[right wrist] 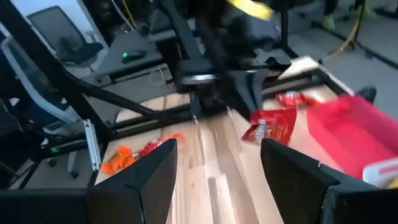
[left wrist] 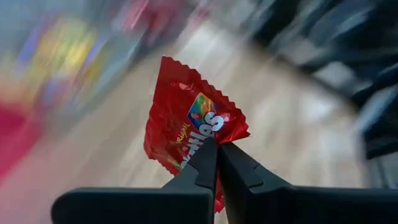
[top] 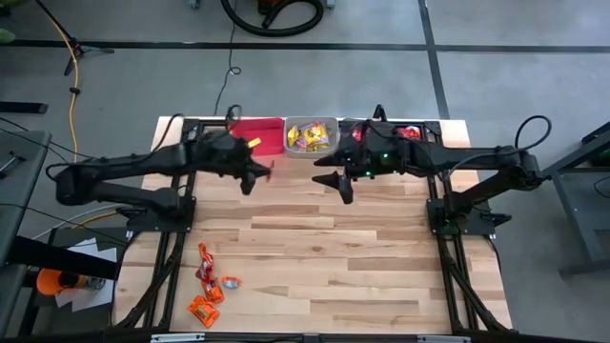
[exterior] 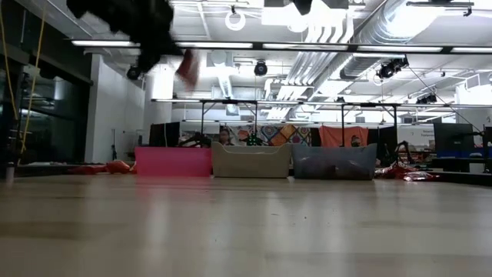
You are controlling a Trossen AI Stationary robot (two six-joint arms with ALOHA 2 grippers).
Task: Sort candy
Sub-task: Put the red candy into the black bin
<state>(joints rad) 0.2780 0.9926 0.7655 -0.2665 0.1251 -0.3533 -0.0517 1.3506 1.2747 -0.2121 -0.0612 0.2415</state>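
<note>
Left claw lifts a red candy packet near the bins

We see the left claw [left wrist: 216, 155] pinched tight on a red candy packet [left wrist: 189, 134], held above the tabletop [top: 324, 248] just in front of the red bin [top: 255, 135], its arm stretched in from the left edge. The right claw [top: 341, 183] hangs with fingers spread wide and holds nothing, in front of the clear grey bin [top: 312, 136] of mixed candy. More orange and red packets [top: 208, 286] lie at the tabletop's near left corner.

grey concrete floor [top: 381, 86] with dark seams, yellow cable [top: 69, 57], ceiling ducts [exterior: 361, 31] overhead
</note>
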